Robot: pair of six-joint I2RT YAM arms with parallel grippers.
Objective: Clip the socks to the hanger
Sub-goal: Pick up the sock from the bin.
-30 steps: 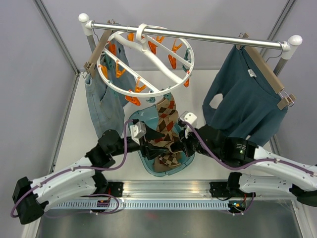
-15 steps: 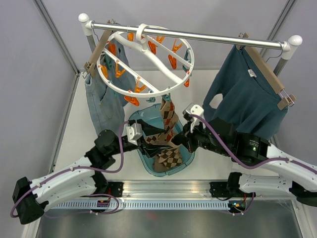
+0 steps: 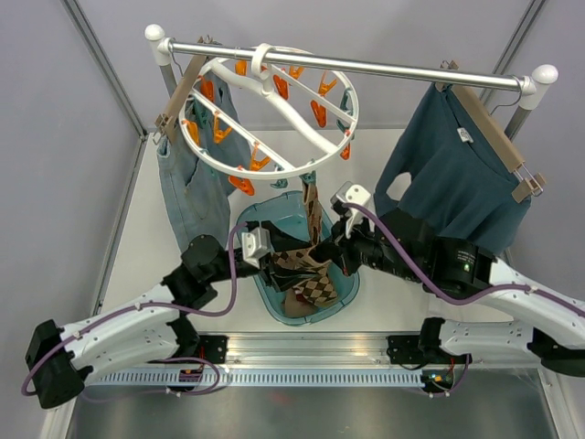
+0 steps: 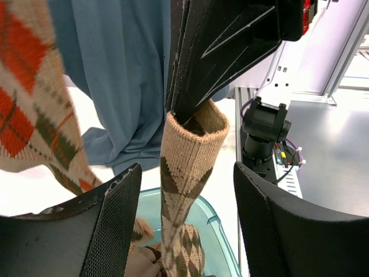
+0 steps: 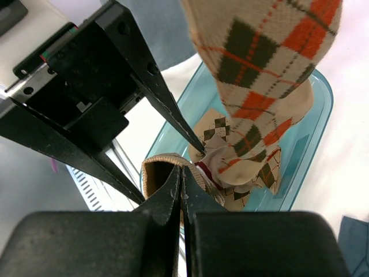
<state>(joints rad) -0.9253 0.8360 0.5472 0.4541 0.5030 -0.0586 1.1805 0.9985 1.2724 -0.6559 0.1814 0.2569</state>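
**Right wrist view: cuff pinched, clip not yet reached**

The right gripper [image 5: 183, 173] had its fingers [image 5: 167, 199] pressed together on the rim of a tan cuff, so I read it as clamped on one argyle sock [image 5: 151, 173]. In the left wrist view that sock hung straight down from the black fingertips, its foot trailing into the teal tub [image 4: 207, 222] below. The left gripper [image 4: 187, 170] stood with its fingers [image 4: 115, 225] apart, one on each side of the sock and touching nothing that I could see.

A second argyle sock [image 5: 259, 69] hung just beside the held one. From overhead it seemed to drop from the near rim of the ring hanger [image 3: 219, 165], close to a teal clothespin [image 3: 309, 176], though I could not tell which pin gripped it. More socks lay heaped in the tub.

I judged this to be the handover step: sock lifted, not yet pegged. The next move called for closing the left gripper on the sock and letting go of the cuff with the right one, and I would have watched for the cuff slipping from so thin a pinch.
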